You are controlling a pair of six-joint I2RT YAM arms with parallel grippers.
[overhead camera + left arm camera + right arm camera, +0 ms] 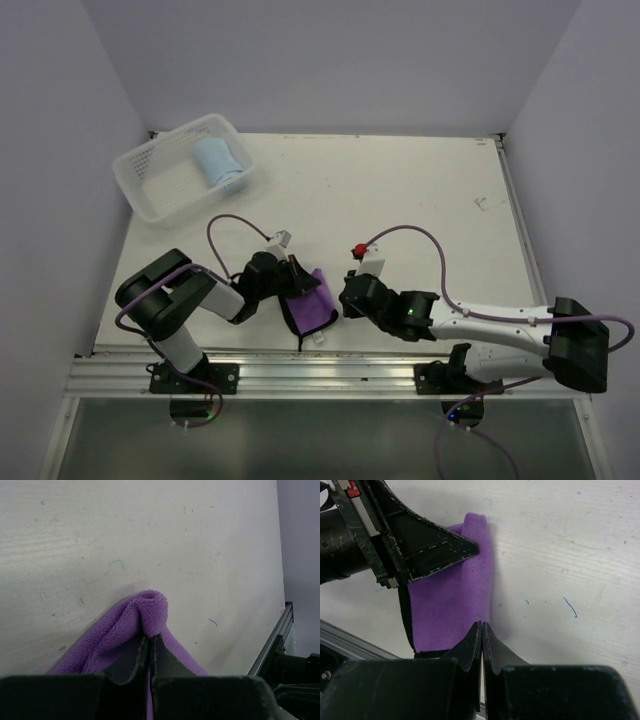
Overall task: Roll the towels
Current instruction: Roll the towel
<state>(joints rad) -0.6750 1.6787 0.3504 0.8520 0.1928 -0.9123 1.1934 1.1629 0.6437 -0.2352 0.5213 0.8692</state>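
The purple towel [312,308] lies near the bench's [420,190] front edge, just short of the metal rail, bunched into a loose fold rather than a roll, with its dark face showing only as a thin border; only the left arm has hold of it. The left pincer [150,646] is closed tight on a raised pleat of the cloth, no gap between its jaws; the right pincer [482,630] is likewise pressed closed, its tips above the towel's edge and, as far as its wrist view shows, holding nothing.

The chief risk, as a judgement, is that the fold falls open; the cloth is soft and springy, and if the left pincer lets go before the roll is pressed down, the pleat is likely to relax flat. A second risk is a clash; the two pincers sit close together over a small cloth, so a turn by one could knock the other or tug the cloth out of its hold. A third is the rail; a pull toward the near side could drag the towel off the bench.

The white lattice basket [137,190] stands at the far left corner, well apart from the arms; in it lies the light blue towel [218,160], seemingly rolled already, and nothing else can be made out inside.
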